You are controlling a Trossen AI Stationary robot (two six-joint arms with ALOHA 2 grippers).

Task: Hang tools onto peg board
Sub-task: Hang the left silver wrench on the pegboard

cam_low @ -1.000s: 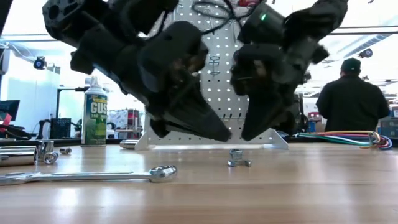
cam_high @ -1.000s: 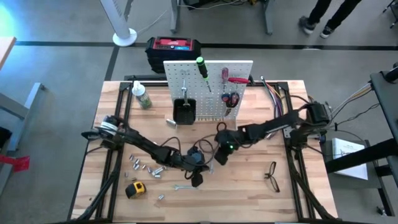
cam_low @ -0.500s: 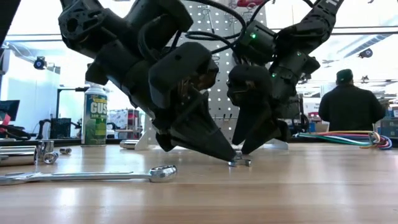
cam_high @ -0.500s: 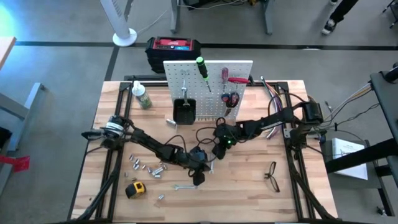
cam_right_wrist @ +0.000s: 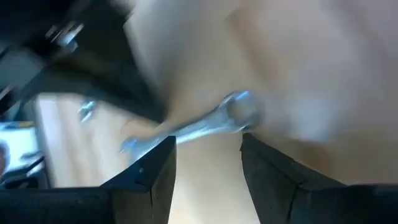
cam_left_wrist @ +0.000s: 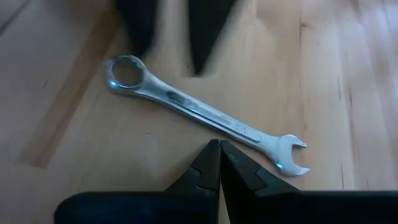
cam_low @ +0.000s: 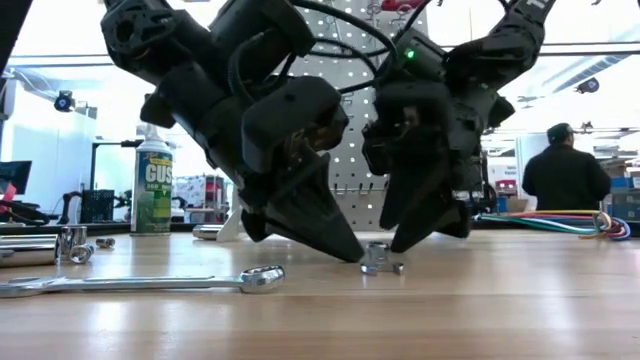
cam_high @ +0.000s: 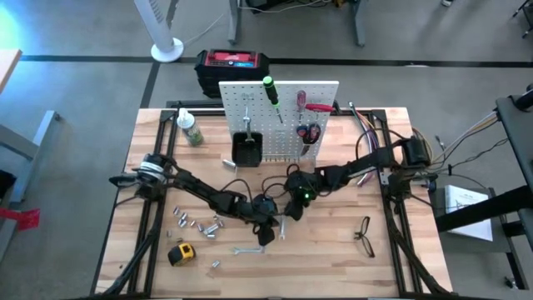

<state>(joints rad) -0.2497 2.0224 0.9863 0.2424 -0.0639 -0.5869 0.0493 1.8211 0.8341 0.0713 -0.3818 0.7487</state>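
Showing wrench (cam_left_wrist: 205, 118) whole: left wrist.

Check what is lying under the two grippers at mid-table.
A silver wrench lies flat on the bare wooden table beneath the shut left gripper and the open right gripper. From above, the arms hide only its upper end.

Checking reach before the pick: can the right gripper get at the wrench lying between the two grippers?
Probably yes: the right gripper is open just short of the wrench, though the shut left gripper crowds the shaft.
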